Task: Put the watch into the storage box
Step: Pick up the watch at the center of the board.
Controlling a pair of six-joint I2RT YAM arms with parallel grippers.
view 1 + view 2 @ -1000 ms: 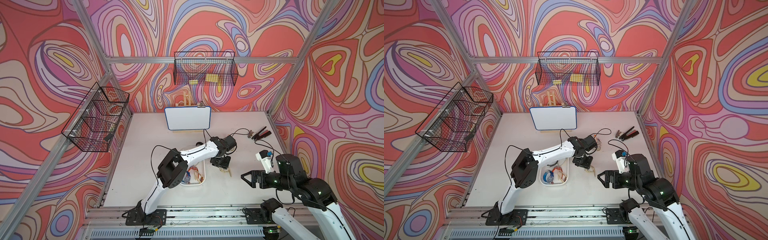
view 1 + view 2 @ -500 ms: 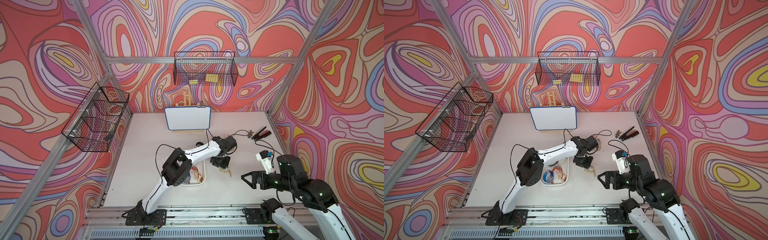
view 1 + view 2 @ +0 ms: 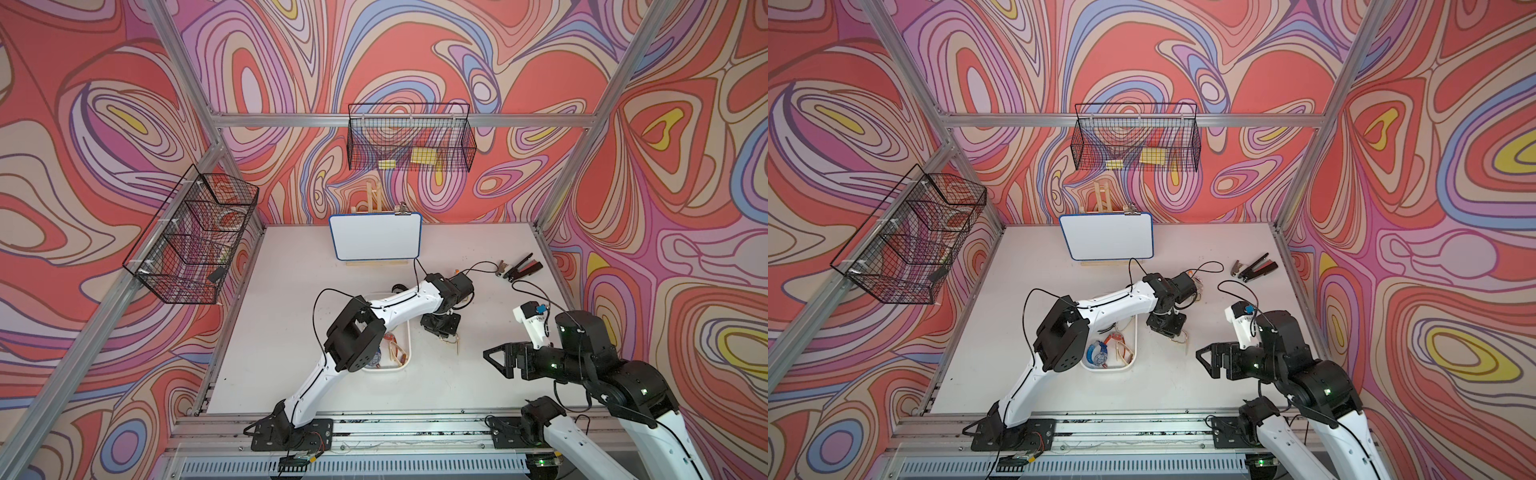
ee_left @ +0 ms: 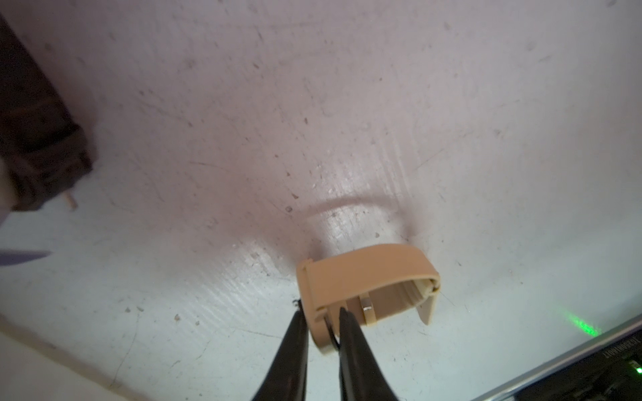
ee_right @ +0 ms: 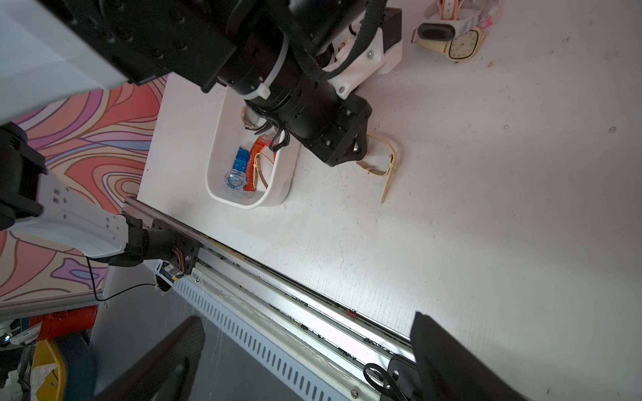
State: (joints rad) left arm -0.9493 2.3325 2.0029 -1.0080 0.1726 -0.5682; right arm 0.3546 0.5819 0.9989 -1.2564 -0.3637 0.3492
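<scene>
The watch (image 4: 364, 274) is beige, with a looped strap, and lies on the white table just right of the storage box (image 3: 386, 369). My left gripper (image 4: 319, 316) points down over it, its two dark fingertips pinched on the strap's edge. The right wrist view shows the same grip: the left gripper (image 5: 357, 156) on the watch (image 5: 371, 170) beside the storage box (image 5: 274, 189). The box is a shallow white tray holding a blue watch (image 5: 236, 173), an orange one and other straps. My right gripper (image 3: 494, 358) hovers open near the table's front right and holds nothing.
More watches (image 5: 458, 38) lie behind the left wrist. Pliers (image 3: 521, 268) rest at the back right. A whiteboard (image 3: 376, 237) stands at the back on an easel. Black wire baskets hang on the back wall (image 3: 409, 141) and the left wall (image 3: 191, 237).
The left gripper's jaws have narrowed onto the beige watch strap, and its elbow has shifted slightly right. The right arm has not moved.
</scene>
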